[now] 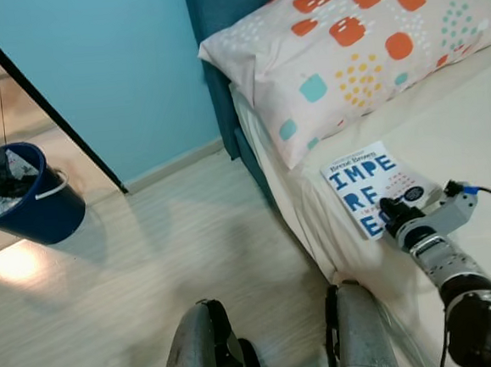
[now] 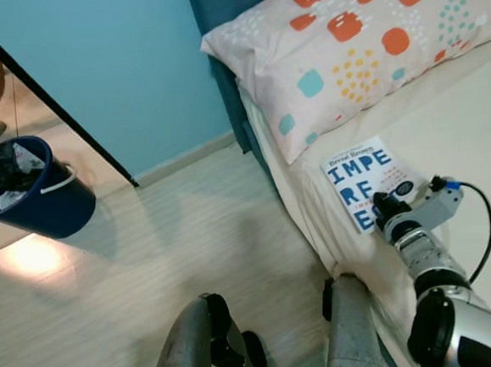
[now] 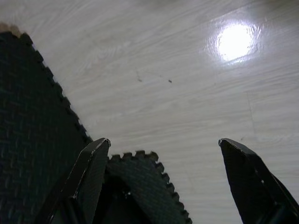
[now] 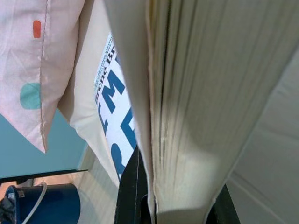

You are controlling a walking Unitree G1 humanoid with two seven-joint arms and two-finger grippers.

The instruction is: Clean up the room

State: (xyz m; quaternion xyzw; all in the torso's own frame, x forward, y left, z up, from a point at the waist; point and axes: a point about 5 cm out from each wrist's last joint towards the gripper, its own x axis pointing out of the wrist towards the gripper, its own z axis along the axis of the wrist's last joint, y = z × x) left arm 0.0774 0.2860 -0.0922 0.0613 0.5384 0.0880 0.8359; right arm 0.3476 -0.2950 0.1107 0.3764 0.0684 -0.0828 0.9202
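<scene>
A white book point(image 1: 366, 187) with large blue lettering is shown lying on the bed point(image 1: 462, 124), near the mattress edge and just below a pillow point(image 1: 345, 48) printed with orange, teal and yellow patches. Its near edge is gripped by the right gripper point(image 1: 394, 216): in the right wrist view the page block point(image 4: 187, 116) is seen clamped between the two black fingers point(image 4: 128, 196), the cover being turned toward the pillow. The book is thus held but, as far as can be judged, not yet lifted clear of the sheet. The left gripper point(image 3: 163, 154) hangs idle with its fingers spread wide above the pale wooden floor point(image 3: 177, 60), with dark foam matting point(image 3: 32, 130) beside it. A dark blue bucket point(image 1: 26, 201) holding dark rubbish is seen well apart on the floor, by the blue wall point(image 1: 109, 67). The step in hand is judged to be the pick-up of the book. The next move is judged to call for a steady lift without the book slipping or pivoting in the narrow grip, followed by carriage to a proper storage place, which is not identifiable here.
</scene>
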